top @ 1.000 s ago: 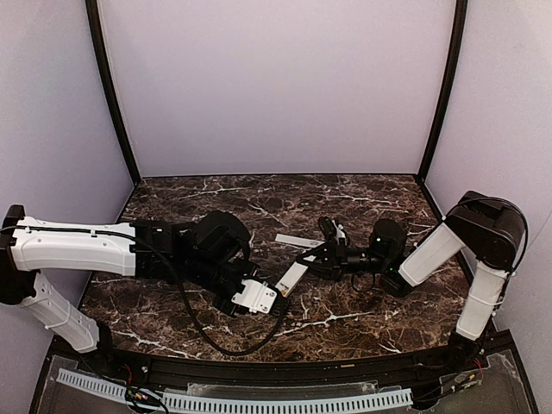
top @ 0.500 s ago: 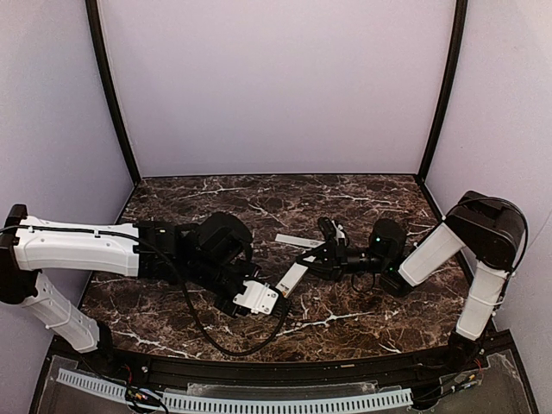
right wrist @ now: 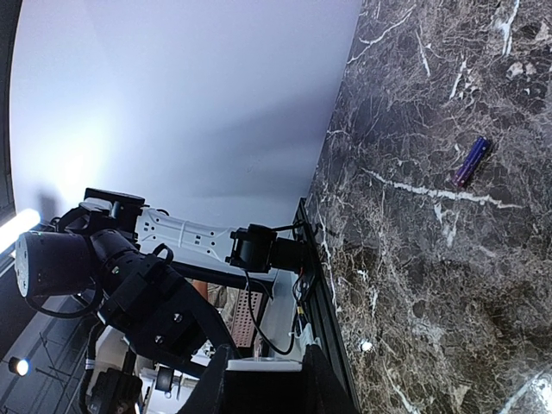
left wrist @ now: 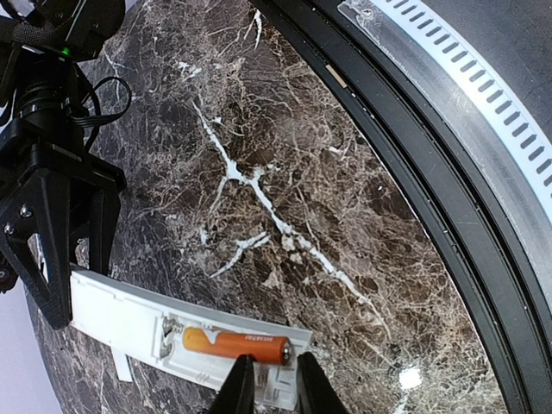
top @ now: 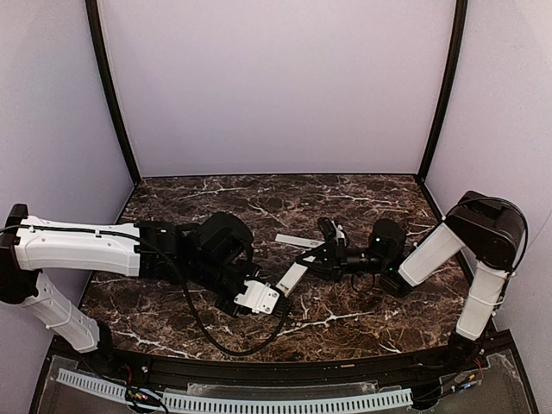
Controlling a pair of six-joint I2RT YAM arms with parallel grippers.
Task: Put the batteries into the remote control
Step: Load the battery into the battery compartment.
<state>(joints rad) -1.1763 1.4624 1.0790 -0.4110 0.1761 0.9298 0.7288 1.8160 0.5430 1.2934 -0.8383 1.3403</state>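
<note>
Remote control (left wrist: 129, 323) clamped at one end by right tool (right wrist: 266, 360). Red-orange battery (left wrist: 235, 342) seated in it (left tool (left wrist: 269, 384) narrow alongside, grip unclear). Purple battery (right wrist: 472, 162) seen on table (left wrist: 285, 172).

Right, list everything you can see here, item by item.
remote control: one, white, mid-table, one end clamped by the right gripper
orange battery: one, orange, lying in the remote's recess
purple battery: one, dark purple, loose on the table
white strip: one, white, on the table just beyond the remote
table: one, dark brown marble with white veins
slotted rail: one, pale grey, along the near edge
left gripper: one, black, fingertips at the remote's battery end
right gripper: one, black, shut on the remote's other end
</note>
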